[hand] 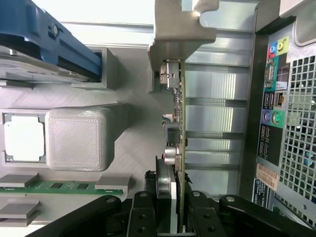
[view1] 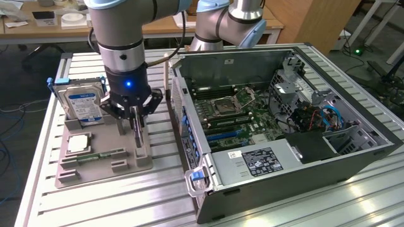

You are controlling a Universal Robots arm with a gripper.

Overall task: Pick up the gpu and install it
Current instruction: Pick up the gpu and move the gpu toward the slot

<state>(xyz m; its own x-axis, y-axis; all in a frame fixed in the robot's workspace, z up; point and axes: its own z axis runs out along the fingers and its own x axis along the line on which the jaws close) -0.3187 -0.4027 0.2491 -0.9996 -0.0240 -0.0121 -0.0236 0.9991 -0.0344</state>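
The gpu point(view1: 137, 135) is a thin dark card held on edge above the right end of the grey holder tray point(view1: 104, 168). My gripper point(view1: 136, 124) comes straight down over it, shut on its upper part, with one finger on each face. In the wrist view the gpu point(hand: 180, 113) shows edge-on, with small components and a metal bracket at its far end, and the gripper point(hand: 170, 210) clamps it between black fingers point(hand: 143, 217). I cannot tell whether the card's lower edge is lifted clear of the tray's slot.
A blue-labelled hard drive point(view1: 84, 101) stands at the tray's back. A processor chip point(view1: 78, 143) and a green memory stick point(view1: 101, 154) lie in front of it. The open computer case point(view1: 353, 156), motherboard point(view1: 233, 118) exposed, lies close on the exterior view's right.
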